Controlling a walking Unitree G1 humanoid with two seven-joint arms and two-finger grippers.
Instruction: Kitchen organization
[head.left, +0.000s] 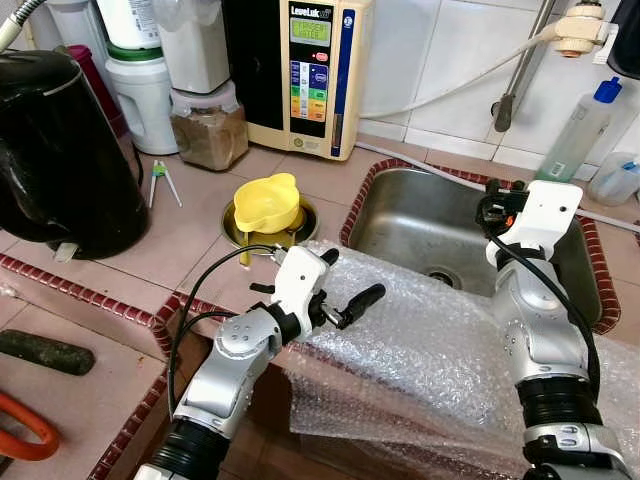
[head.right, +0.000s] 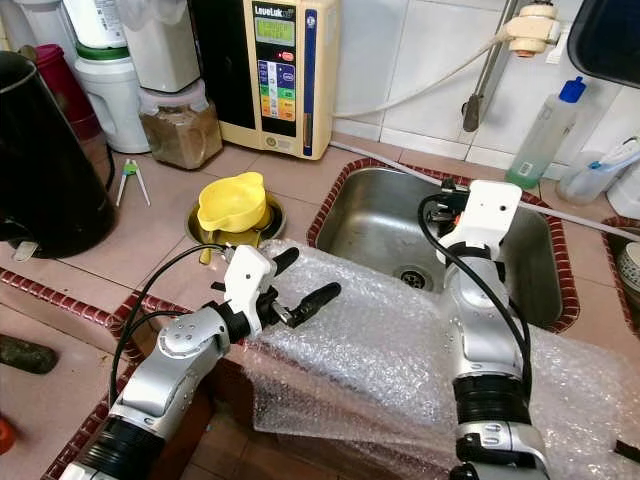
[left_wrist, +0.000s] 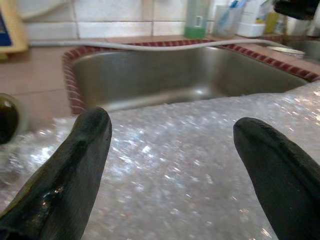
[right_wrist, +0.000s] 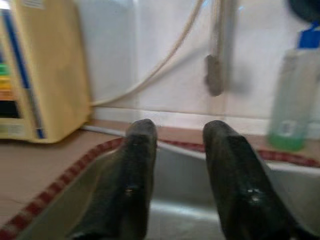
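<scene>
Kettle: black kettle (head.left: 60, 150) stands at the far left of the tiled counter (head.left: 190, 230).
Jar: clear lidded jar (head.left: 208, 125) near the wall holds brown granules.
Appliance: cream water unit (head.left: 310, 70) with a lit display stands against the wall tiles, just right of the jar.
Funnel: yellow funnel (head.left: 265, 203) sits in a round metal dish (head.left: 236, 232) left of the sink.
Left gripper: left gripper (head.left: 345, 288) hovers over the near left edge of the bubble wrap; fingers (left_wrist: 75, 165) spread wide, holding nothing.
Bubble wrap: clear sheet (head.left: 420, 350) drapes over the sink's front rim and hangs down the counter front.
Sink: steel basin (head.left: 420, 225), red-tile border, drain visible.
Right gripper: right gripper (right_wrist: 177, 165) is above the sink, pointing at the back wall; fingers narrowly parted, holding nothing.
Bottle: clear bottle (head.left: 580, 130) with blue cap stands behind the sink's right corner.
</scene>
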